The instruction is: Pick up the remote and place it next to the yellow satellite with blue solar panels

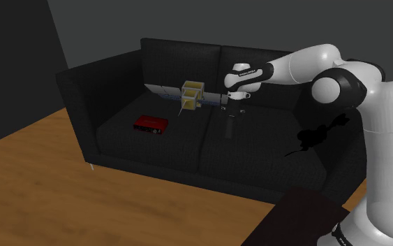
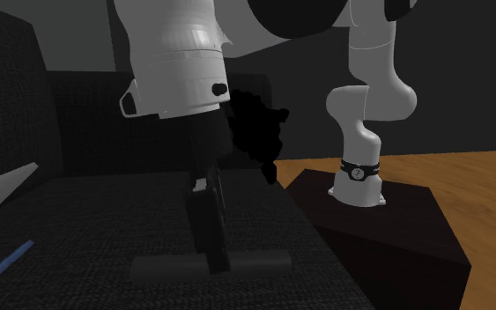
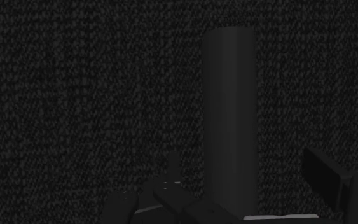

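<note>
Remote [image 3: 228, 95] is noted flat on the seat [image 3: 75, 95], directly beneath the gripper [image 3: 241, 168], whose fingers are spread either side untouched; its long axis is laid crosswise to the closing line, extending ahead.

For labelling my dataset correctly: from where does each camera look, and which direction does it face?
Shoulder view: beside the stand, looking down over the sofa; arm and gripper show.
Second exterior view: low on the sofa seat, facing the stand; arm and gripper show.
Wrist view: above the gripper, looking down at the remote; fingers show.
All share the remote.
</note>
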